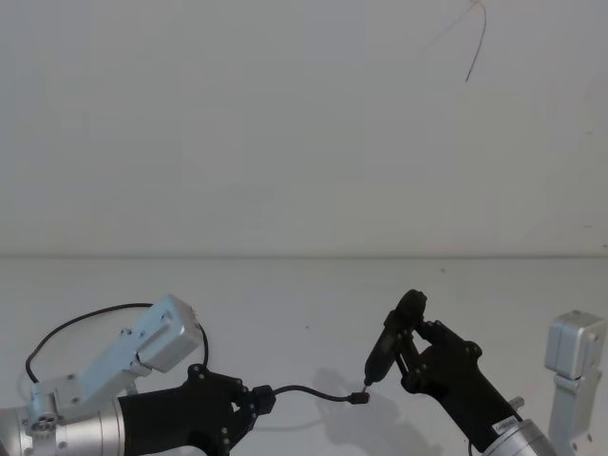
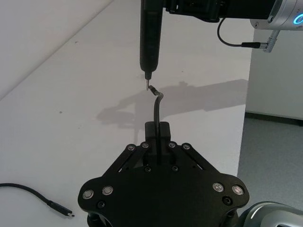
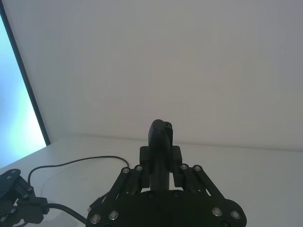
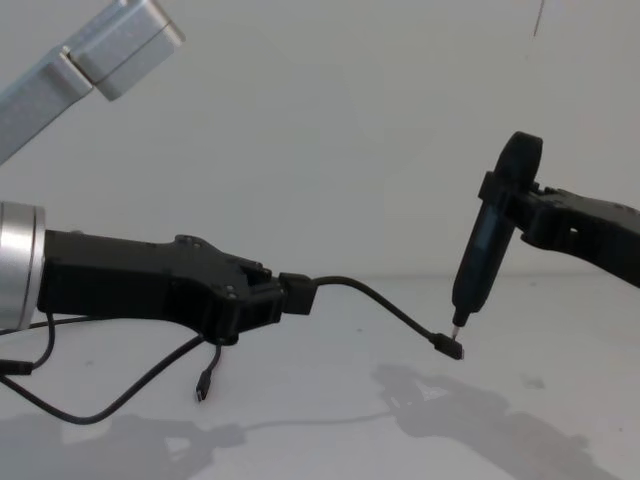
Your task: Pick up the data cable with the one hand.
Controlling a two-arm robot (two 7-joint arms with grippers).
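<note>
Although the task asks only for a pick-up, the data cable (image 4: 385, 300) already appears to be in hand: the left pincer (image 4: 285, 296), reaching in from the left edge of the chest view, is clamped on the cord a short way back from one plug. From that grip the free end arcs out toward the middle of the frame and droops, its small plug (image 4: 449, 346) hanging clear of the white tabletop (image 4: 330, 430), with a shadow beneath it. In the left wrist view the cord (image 2: 157, 123) runs out from between the closed fingers of the left pincer (image 2: 157, 135) toward the upper middle of the frame.

Behind the grip, the rest of the cable falls away below the pincer; its other plug (image 4: 202, 388) hangs low near the lower left of the chest view, close to the surface, and whether it touches cannot be told. The left wrist view shows a plug end (image 2: 61, 209) at the lower left, seemingly on the tabletop.

On the right side, the right pincer (image 1: 410, 350) grips a black pen-like tool (image 4: 490, 240), held tilted, its metal tip (image 4: 459, 320) just above the raised plug.

Judged from this, the grasp and lift are largely done; what may remain is raising the trailing end fully off the surface.
</note>
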